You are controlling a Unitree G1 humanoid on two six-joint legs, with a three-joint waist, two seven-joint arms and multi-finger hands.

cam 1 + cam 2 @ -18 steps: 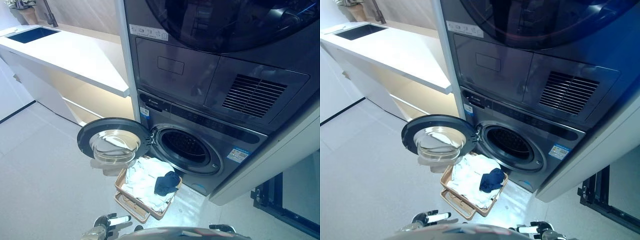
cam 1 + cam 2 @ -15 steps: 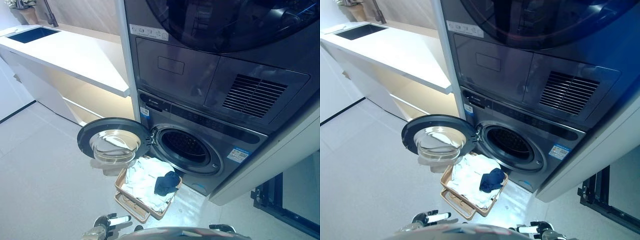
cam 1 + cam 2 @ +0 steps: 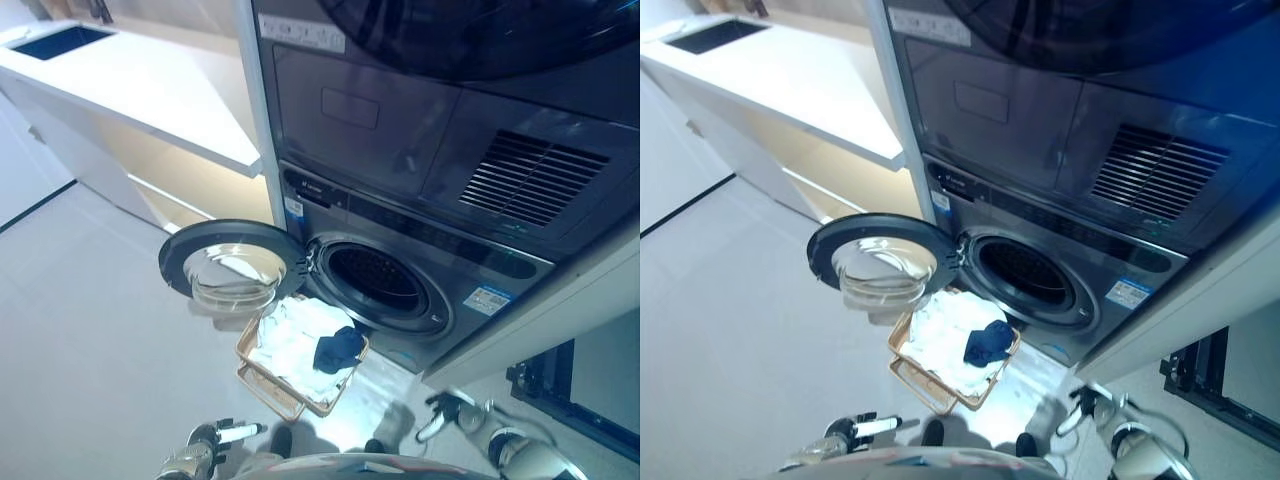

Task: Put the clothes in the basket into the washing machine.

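At the lower left the left hand [image 3: 215, 438] hangs low with fingers relaxed and straight, holding nothing. Ahead of it, the washer door [image 3: 232, 273] stands swung out to the left; just beneath its inner edge sits the basket [image 3: 262, 381] on the floor, heaped with white clothes [image 3: 295, 340] and a dark blue garment [image 3: 338, 348]. The drum opening [image 3: 378, 282] lies just beyond and right of the basket. The right hand [image 3: 452, 412], empty and loosely extended, shows at the lower right, near the basket's right side; both hands stand apart from it.
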